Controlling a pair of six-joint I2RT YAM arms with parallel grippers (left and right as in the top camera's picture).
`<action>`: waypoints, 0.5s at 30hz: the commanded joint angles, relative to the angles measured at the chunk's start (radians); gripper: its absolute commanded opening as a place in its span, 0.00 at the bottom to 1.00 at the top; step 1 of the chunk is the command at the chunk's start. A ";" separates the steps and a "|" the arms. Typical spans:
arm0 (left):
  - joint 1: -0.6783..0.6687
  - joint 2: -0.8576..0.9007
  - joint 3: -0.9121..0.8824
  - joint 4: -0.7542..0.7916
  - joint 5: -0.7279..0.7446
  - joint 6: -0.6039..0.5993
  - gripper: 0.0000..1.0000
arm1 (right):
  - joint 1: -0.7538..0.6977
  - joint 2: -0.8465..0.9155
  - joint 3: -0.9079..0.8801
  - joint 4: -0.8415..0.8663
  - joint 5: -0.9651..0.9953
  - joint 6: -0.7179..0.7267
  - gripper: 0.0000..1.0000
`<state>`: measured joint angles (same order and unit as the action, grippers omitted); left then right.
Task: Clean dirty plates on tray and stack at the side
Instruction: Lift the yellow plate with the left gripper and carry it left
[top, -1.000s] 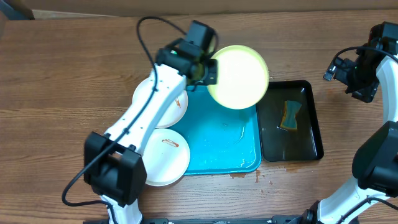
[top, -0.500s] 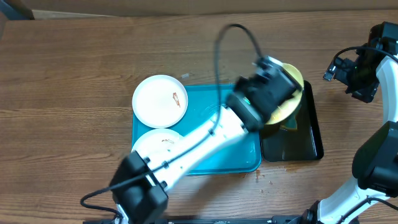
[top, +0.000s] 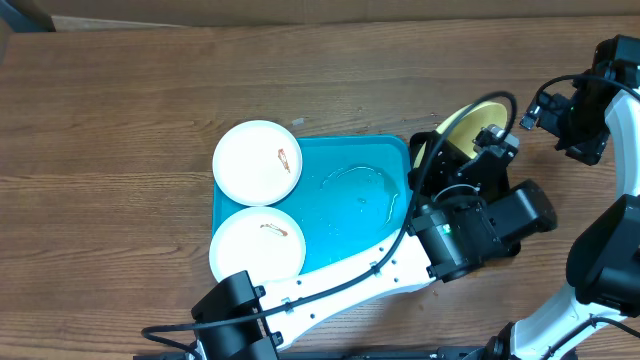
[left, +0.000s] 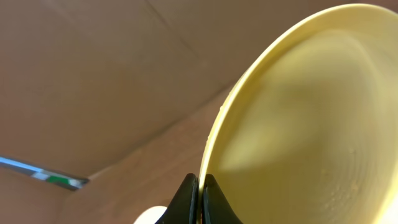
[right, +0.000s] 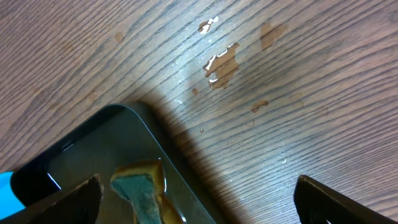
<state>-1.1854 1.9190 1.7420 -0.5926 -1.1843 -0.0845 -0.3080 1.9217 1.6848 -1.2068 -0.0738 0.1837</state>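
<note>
Shifted rightward: left arm, now past the tray (top: 350, 225). Well left of its claw, two white plates (top: 257, 162), (top: 257, 248) on tray. Left claw (left: 199, 196) pinches yellow-green plate (top: 460, 130) by rim, tilted on edge. Right claw (right: 199, 205) beyond, wide, empty.

Turquoise tray (top: 350, 225): flat, wet. Far white plate (top: 257, 162) and near white plate (top: 257, 250): flat over its left edge, each red-smeared. Yellow-green plate (top: 465, 125): steeply tilted beside the tray's far-right corner.
</note>
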 joint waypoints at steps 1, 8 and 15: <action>-0.009 -0.010 0.021 0.027 -0.104 0.058 0.04 | -0.004 -0.014 0.003 0.002 0.002 0.007 1.00; -0.007 -0.010 0.021 0.032 -0.098 0.054 0.04 | -0.004 -0.014 0.003 0.002 0.002 0.007 1.00; -0.005 -0.010 0.021 0.045 -0.099 0.054 0.04 | -0.004 -0.014 0.003 0.002 0.002 0.007 1.00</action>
<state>-1.1915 1.9190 1.7420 -0.5556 -1.2469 -0.0406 -0.3080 1.9217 1.6848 -1.2068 -0.0742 0.1837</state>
